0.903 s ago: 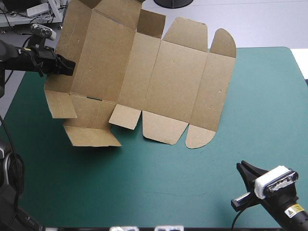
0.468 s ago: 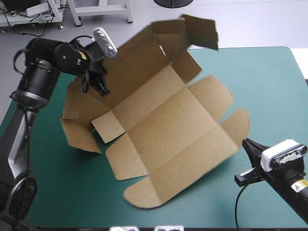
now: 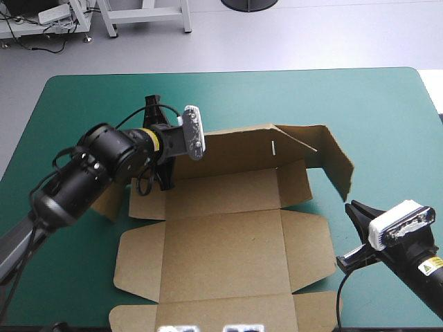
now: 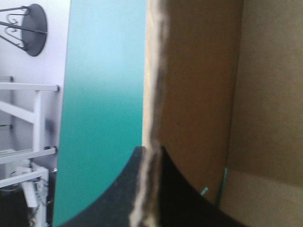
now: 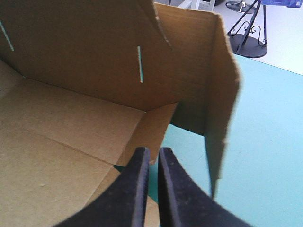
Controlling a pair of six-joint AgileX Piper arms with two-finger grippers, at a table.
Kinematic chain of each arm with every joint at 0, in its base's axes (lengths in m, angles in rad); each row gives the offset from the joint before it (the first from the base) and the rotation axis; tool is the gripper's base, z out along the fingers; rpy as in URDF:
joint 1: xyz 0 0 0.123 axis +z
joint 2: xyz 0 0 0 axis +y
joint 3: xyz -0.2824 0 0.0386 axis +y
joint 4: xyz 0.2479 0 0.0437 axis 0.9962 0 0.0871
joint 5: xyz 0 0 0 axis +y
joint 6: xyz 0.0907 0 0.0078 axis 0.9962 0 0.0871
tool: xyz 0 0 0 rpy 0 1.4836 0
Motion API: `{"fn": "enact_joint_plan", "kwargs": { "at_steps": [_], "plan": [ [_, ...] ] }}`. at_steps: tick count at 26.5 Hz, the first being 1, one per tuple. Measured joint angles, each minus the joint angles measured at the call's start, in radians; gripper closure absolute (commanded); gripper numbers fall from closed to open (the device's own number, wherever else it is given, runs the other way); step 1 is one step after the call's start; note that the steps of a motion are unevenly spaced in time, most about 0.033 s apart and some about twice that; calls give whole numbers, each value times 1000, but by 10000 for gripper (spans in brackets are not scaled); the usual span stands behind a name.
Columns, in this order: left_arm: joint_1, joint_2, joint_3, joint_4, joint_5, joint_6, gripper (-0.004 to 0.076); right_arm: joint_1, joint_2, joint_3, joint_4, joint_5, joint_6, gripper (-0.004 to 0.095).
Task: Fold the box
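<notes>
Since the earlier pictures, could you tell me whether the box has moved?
Yes. The box came from the far edge of the table toward its near edge, mostly flat, far wall raised.

The cut brown board box (image 3: 221,256) lies on the teal-green table cover (image 3: 387,117). The left black-fingered gripper (image 3: 167,184) is at its 10 o'clock, on the raised wall's edge. The right black-fingered gripper (image 3: 350,206) is just beside its 3 o'clock.

Bright, even light falls from overhead on my bench (image 3: 387,117). The box (image 3: 221,256) casts a soft shadow beneath its raised wall, whose inner corner is dim.
</notes>
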Motion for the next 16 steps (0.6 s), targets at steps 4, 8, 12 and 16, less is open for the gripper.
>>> {"fn": "enact_joint_plan", "kwargs": {
  "at_steps": [4,8,12,16],
  "plan": [
    [-14,-99,171,147,-140,-124,727,0,0,-18,-3,-21,-1,828],
    [-14,-127,257,217,-273,-199,727,0,0,-61,-3,-54,-2,828],
    [-14,-124,327,301,-392,-218,727,0,5,-106,-3,-68,6,828],
    [-16,-99,382,435,-468,-228,727,0,56,-143,-11,-68,22,828]
  ]
}}
